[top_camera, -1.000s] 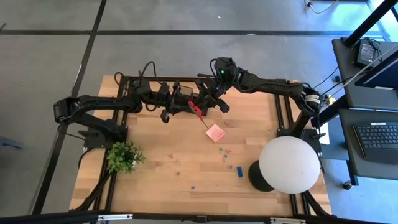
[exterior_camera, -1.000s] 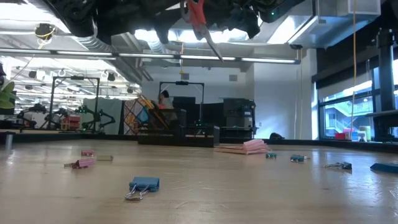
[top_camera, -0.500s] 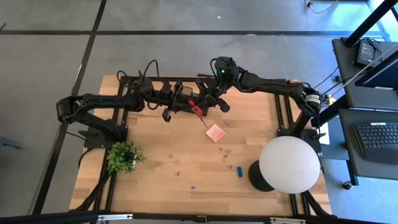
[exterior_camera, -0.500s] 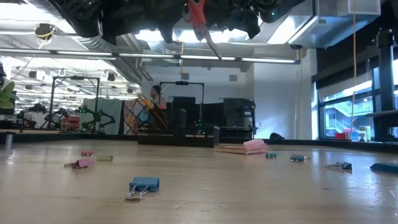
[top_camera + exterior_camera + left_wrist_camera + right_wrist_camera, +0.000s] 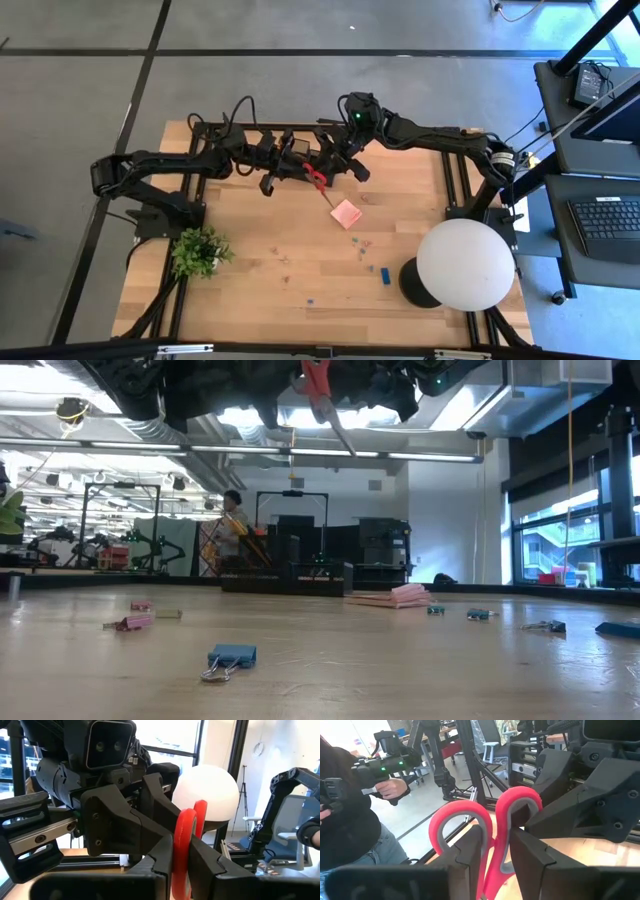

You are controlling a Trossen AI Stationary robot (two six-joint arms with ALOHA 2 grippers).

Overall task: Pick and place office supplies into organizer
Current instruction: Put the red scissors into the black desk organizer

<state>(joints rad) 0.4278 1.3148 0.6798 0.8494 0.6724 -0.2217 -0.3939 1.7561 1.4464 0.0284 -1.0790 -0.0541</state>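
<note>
The red-handled scissors (image 5: 318, 184) hang in the air over the table's far middle, between my two grippers. The blades slant down toward the near right (image 5: 340, 432). My left gripper (image 5: 300, 174) comes from the left and is shut on a handle loop. My right gripper (image 5: 332, 166) comes from the far right and is shut on the scissors below the loops. In the low view a black boxy thing, seemingly the organizer (image 5: 300, 574), stands by the far edge under the arms. In the high view the arms hide it. My left gripper pinches one red handle loop (image 5: 186, 827) between its two fingers (image 5: 155, 860), which reach in roughly level from the table's left. The scissors are clear of the table. My right gripper pinches the scissors where the two handle loops join (image 5: 492, 851), one finger (image 5: 470, 851) on each narrow edge. It comes about level from the far right. The loops stand out beyond the fingers and the blades hang below.
A pink sticky-note pad (image 5: 346, 213) lies mid-table, with tiny clips (image 5: 362, 243) and a small blue block (image 5: 385, 273) nearer the front. Binder clips (image 5: 230, 657) lie close to the low camera. A potted plant (image 5: 198, 250) stands near left, a white globe lamp (image 5: 465, 262) near right.
My left gripper's fingers have closed in on the scissors' handle loop. The scissors and my right gripper have stayed where they were.
</note>
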